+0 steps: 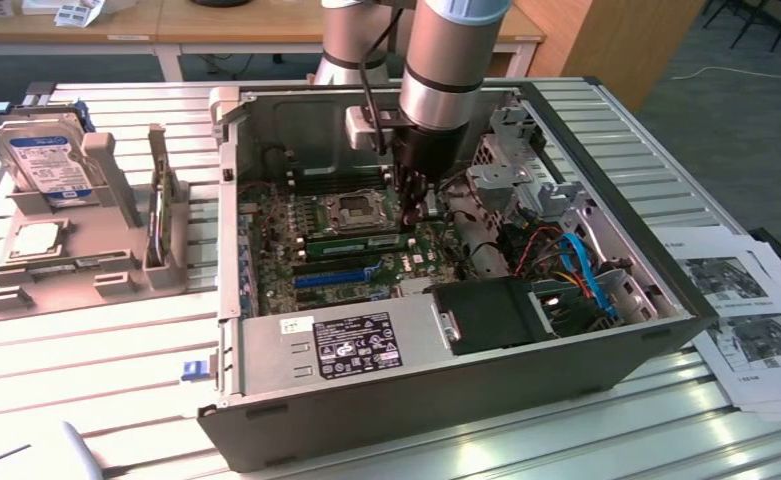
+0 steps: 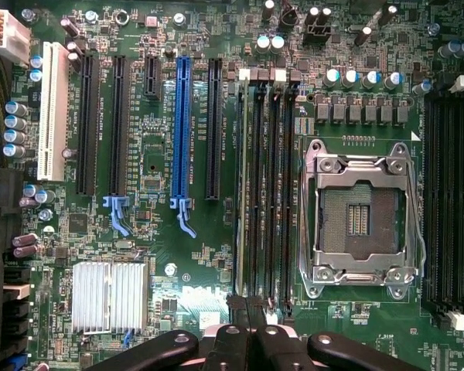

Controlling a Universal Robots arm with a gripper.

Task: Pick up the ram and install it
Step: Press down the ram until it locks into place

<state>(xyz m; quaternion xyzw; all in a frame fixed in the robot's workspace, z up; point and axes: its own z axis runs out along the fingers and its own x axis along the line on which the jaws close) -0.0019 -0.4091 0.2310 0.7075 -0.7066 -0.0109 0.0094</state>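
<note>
The ram (image 1: 357, 243), a long green stick with black chips, stands on edge in the memory slot nearest the blue slot (image 1: 330, 279) on the motherboard, inside the open computer case (image 1: 430, 385). My gripper (image 1: 414, 215) reaches down into the case, shut, with its tips at the end of the ram toward the exterior view's right. The wrist view looks straight down, so the ram (image 2: 239, 193) is a thin edge running away from the closed gripper (image 2: 246, 305). I cannot tell whether the tips touch the stick.
The empty CPU socket (image 2: 359, 220) lies beside the memory slots. Cables and a drive cage (image 1: 570, 270) crowd the case toward the exterior view's right. A grey fixture (image 1: 77, 265) beside the case holds a blue-labelled hard drive (image 1: 50, 165). Printed sheets (image 1: 750, 320) lie on the table.
</note>
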